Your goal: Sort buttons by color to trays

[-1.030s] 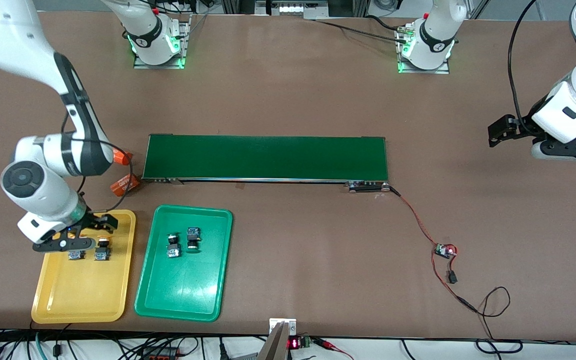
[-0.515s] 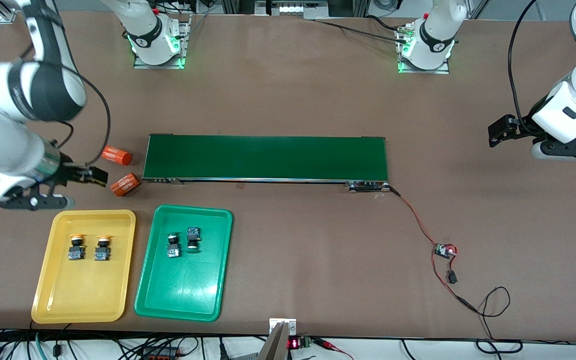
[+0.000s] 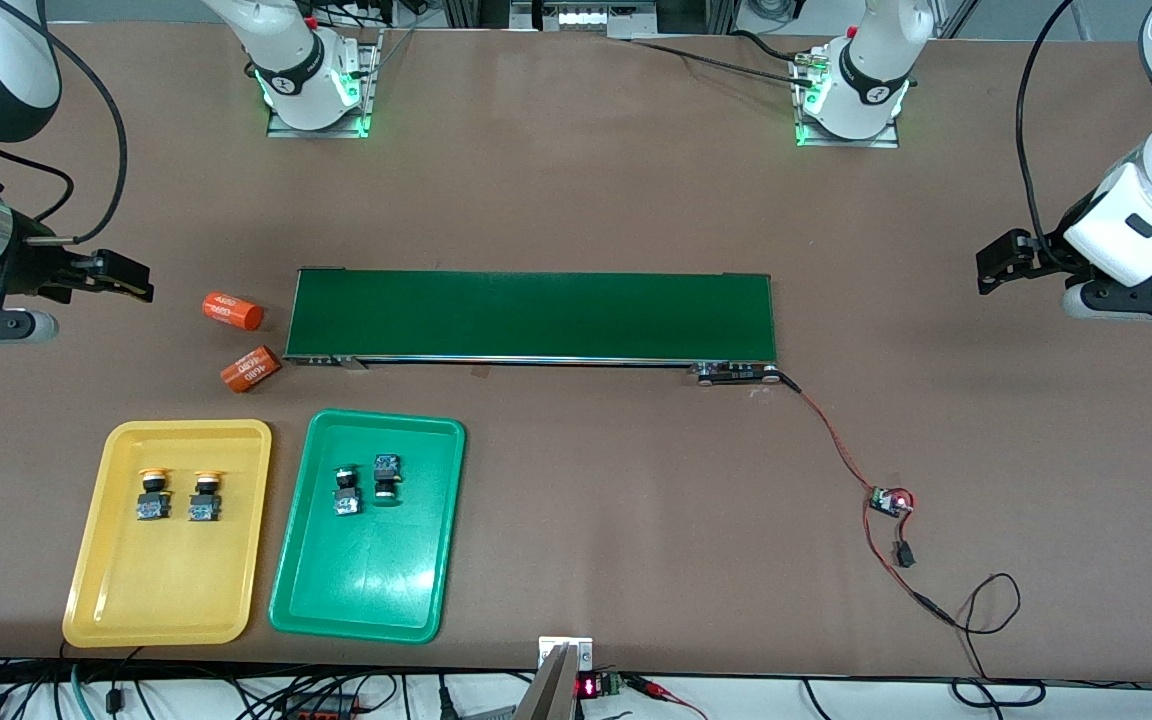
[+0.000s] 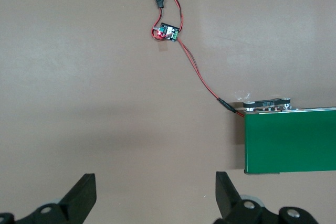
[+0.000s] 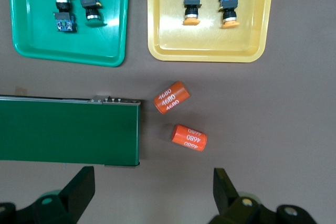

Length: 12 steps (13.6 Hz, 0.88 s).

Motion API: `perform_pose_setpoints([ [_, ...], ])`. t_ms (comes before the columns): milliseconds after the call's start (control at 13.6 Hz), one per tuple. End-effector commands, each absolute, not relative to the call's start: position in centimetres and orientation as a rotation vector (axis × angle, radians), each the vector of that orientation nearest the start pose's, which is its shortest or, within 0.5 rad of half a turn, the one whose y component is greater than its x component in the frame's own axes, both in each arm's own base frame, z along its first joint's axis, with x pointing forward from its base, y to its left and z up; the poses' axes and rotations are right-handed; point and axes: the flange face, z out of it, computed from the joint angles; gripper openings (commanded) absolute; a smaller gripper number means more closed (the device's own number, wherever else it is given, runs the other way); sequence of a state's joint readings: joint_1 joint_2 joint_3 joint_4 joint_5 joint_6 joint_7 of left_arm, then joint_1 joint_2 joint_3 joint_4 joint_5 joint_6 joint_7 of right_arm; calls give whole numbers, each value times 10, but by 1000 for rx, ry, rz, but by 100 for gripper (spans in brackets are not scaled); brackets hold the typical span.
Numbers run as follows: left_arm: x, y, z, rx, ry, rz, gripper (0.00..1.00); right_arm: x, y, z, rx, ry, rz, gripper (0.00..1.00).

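My right gripper (image 3: 101, 275) hangs empty with its fingers spread wide, over bare table at the right arm's end, just beside two orange cylinders (image 3: 233, 311) with white print. Those two lie near the end of the long green belt (image 3: 532, 316), one nearer the front camera than the other, on the right arm's side of the belt. Nothing stands between my right gripper and the trays.

My left gripper (image 3: 1001, 262) waits over bare table at the left arm's end, fingers spread and holding nothing. From its wrist I see a small circuit board (image 4: 168, 31) with red and black wires (image 4: 199, 74) running to the belt's end.

The count: two trays, four buttons. The yellow tray (image 3: 116, 610) holds two yellow-capped buttons (image 3: 152, 493) side by side. The green tray (image 3: 356, 590), just beside it toward the left arm's end, holds two green-capped buttons (image 3: 345, 490), close together, one lying the opposite way round.
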<state>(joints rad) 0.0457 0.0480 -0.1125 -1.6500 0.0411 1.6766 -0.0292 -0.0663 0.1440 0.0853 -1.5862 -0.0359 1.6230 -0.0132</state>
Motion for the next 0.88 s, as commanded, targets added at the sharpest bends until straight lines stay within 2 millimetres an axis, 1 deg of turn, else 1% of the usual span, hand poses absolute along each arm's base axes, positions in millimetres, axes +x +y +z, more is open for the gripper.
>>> perform_pose_setpoints([
  [0,576,-31,574,-3086,99,34,100,584,-4,544,-3141,-60,200,100],
  [147,576,-31,574,-3085,99,34,100,583,-4,544,-3141,-65,200,100],
  [221,576,-31,574,-3085,99,34,100,578,-2,549,-3143,-67,193,100],
  [368,576,-30,574,-3086,96,37,100,572,-1,550,-3142,-58,229,100],
  [515,576,-30,574,-3086,96,37,100,571,-4,547,-3139,-41,275,100],
  [810,576,-29,574,-3086,94,37,100,571,-3,547,-3143,-36,278,100],
])
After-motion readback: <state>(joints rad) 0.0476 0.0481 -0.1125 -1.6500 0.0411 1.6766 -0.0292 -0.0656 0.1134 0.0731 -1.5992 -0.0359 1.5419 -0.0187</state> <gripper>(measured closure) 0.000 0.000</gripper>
